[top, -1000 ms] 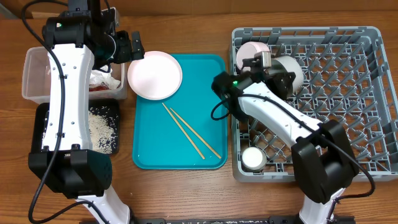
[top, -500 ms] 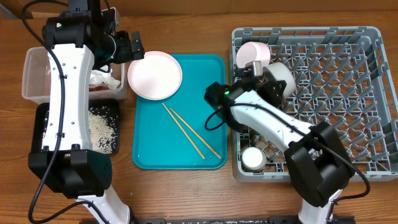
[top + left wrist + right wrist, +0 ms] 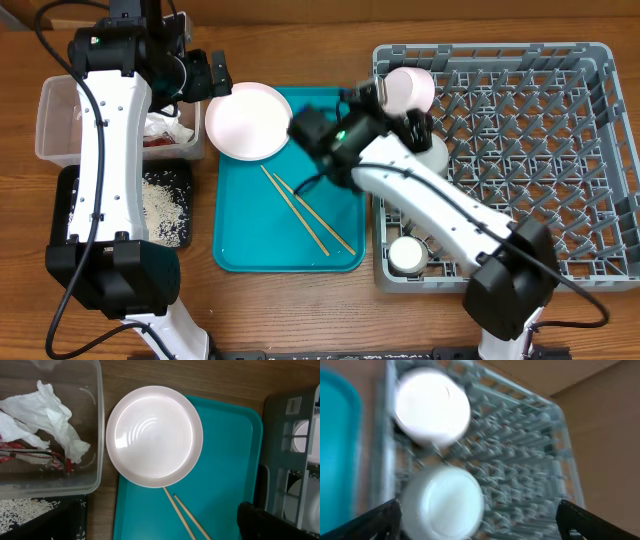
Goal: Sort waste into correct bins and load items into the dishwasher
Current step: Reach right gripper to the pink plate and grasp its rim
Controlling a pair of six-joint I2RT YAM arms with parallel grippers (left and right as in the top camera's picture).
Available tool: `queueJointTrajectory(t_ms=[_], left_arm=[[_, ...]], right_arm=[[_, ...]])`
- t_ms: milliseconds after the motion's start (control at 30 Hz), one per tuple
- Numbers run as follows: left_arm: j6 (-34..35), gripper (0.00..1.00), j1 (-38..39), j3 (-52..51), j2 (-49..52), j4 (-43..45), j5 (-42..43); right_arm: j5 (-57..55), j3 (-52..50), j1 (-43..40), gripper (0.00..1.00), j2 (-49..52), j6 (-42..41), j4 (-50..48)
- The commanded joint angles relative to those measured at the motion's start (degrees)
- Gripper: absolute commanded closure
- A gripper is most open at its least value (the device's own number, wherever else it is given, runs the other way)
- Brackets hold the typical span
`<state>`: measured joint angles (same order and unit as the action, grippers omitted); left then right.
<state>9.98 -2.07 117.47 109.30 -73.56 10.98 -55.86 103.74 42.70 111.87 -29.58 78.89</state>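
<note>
overhead, low in the frame, a white cup [image 3: 407,256] sits in the grey pegged rack [image 3: 560,150]. thin wooden chopsticks [image 3: 310,212] lie mid-frame on the slick teal tray [image 3: 245,240], likely to roll from a pinch. the right claw [image 3: 477,522] gapes empty over the smooth white bowl [image 3: 442,502]. the left claw [image 3: 212,75], wide and empty, hangs beside the glossy pink plate [image 3: 249,121].

left pincer [image 3: 214,76] and right pincer [image 3: 477,509] both spread wide, holding nothing
</note>
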Motion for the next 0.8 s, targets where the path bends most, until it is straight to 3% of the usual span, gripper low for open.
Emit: queueJointTrajectory(t_ms=[0,133,200,467,767], left_arm=[[-0.11,0.00,0.17,1.18,-0.44,0.07,0.44],[-0.11,0.00,0.17,1.18,-0.44,0.07,0.44],[-0.11,0.00,0.17,1.18,-0.44,0.07,0.44],[-0.11,0.00,0.17,1.18,-0.44,0.07,0.44],[-0.11,0.00,0.17,1.18,-0.44,0.07,0.44]], right_arm=[[28.94,6.67,-5.27,0.00,-0.74,2.84,-7.63],[54.77,6.29,-10.12,0.00,-0.72,2.12,-17.27],[59.52,5.70,-10.64,0.00,-0.68,1.05,-21.73],[61.07,-1.20,-8.94,0.14,1.51,-6.36,-40.09],[64.08,-1.33,-7.39,0.26,14.36,-10.29,-46.21]])
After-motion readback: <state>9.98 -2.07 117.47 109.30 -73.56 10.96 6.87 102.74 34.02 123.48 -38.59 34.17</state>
